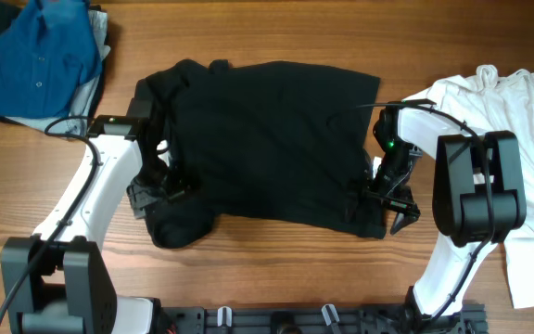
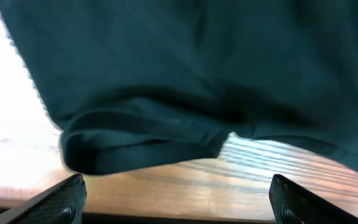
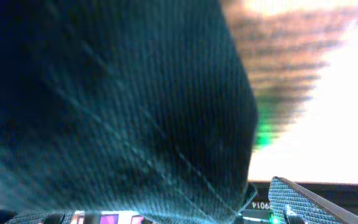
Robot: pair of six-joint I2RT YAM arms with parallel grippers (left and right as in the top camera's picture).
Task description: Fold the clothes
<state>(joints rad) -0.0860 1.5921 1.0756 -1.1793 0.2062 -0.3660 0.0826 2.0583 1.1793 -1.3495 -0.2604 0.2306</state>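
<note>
The desk (image 1: 276, 28) is brown wood with its grain running left to right. Strong light washes out its surface in both wrist views.

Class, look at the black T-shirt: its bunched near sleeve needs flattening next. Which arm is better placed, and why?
Probably left: the left tool, open, faces the bunched sleeve directly, while the right tool sits at the opposite near corner of the T-shirt.

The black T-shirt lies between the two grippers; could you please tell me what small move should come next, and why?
Probably lift both grippers up off the black T-shirt. The left gripper stands open over the shirt's bunched sleeve, and the right gripper sits against the shirt's right edge, fabric filling its camera; backing off should avoid dragging it.
</note>
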